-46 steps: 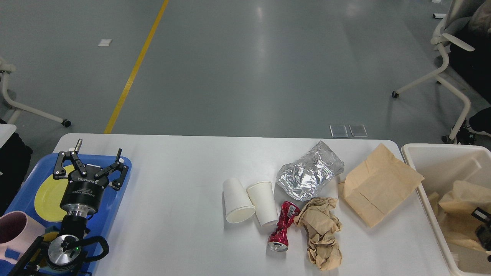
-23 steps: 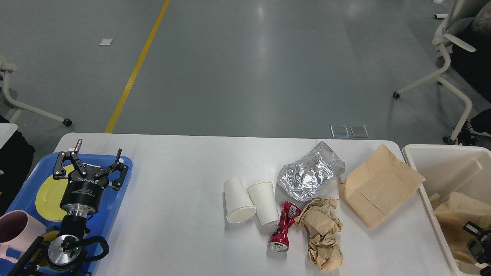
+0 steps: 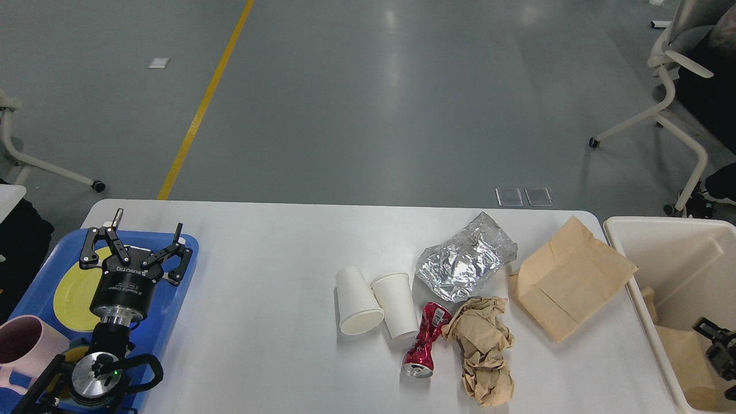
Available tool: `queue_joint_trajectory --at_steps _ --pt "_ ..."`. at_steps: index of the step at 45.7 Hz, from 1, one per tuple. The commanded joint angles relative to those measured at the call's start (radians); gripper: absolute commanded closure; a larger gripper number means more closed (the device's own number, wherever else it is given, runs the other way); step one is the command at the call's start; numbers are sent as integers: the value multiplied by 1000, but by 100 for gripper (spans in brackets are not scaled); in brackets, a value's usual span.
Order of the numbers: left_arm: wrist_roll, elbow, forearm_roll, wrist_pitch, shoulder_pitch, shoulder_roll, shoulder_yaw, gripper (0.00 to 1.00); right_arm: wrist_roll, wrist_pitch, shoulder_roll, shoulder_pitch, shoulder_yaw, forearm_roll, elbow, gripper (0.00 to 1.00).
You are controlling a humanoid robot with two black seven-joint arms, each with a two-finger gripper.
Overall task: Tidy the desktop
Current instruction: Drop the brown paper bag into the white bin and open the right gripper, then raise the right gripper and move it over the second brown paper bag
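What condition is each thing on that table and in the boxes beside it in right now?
Two paper cups: lying on their sides.
Red can: crushed, lying down.
Foil bag: crumpled.
Brown paper: balled up.
Paper bag: flat.
Left gripper: open, over blue tray.
Right gripper: over cream bin, state unclear.

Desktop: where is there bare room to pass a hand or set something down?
The white desktop is bare in a broad patch between the blue plastic tray and the two white paper cups, and along the far edge. Crowded on the right: silver foil bag, crushed red can, crumpled brown paper, flat brown paper bag.
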Motion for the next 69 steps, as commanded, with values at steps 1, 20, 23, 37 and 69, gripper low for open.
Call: queue_joint_trajectory --at_steps 1,20,23,37,69 --pt "0 0 0 -1 0 0 0 4 -3 69 -56 82 -11 -9 90 0" --pt "0 0 0 -1 0 0 0 4 -142 188 -185 892 -417 -168 874 0" --pt "0 0 0 -1 0 0 0 4 -142 245 -142 1013 -482 -167 953 0" --pt "0 0 0 -1 0 0 2 4 -144 644 52 1535 -491 -73 1256 0" --pt "0 0 0 -1 0 0 0 4 -138 609 32 1888 -448 19 1615 0"
